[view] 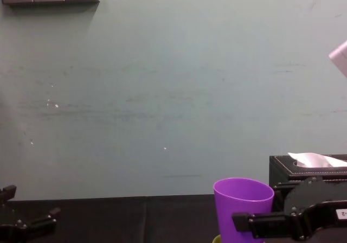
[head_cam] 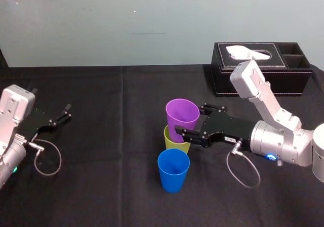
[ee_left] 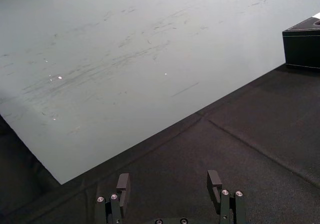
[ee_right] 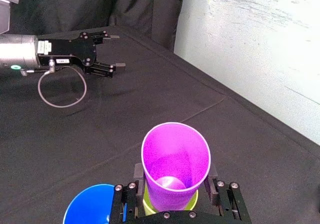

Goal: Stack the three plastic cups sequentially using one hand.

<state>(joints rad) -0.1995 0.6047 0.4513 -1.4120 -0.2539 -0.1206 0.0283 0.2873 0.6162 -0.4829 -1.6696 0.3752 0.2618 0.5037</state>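
At the middle of the table (head_cam: 101, 196), the purple cup (head_cam: 182, 116) is clamped by the right gripper (head_cam: 189, 121), partly seated in the yellow-green cup (head_cam: 177, 146). If pulled askew, both could be tipped onto the blue cup (head_cam: 173, 170) just beside them toward the front edge. The left gripper (head_cam: 65, 113) is parked wide by the left edge.

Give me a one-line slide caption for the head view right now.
Right gripper holds purple plastic cup partway inside yellow-green plastic cup; blue plastic cup stands in front; left gripper parked, open.

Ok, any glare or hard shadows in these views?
Right wrist view: the wall is washed out bright, and light glows through the purple cup. Left wrist view: small glints speckle the wall. Head view: the black cloth shows no clear shadows.
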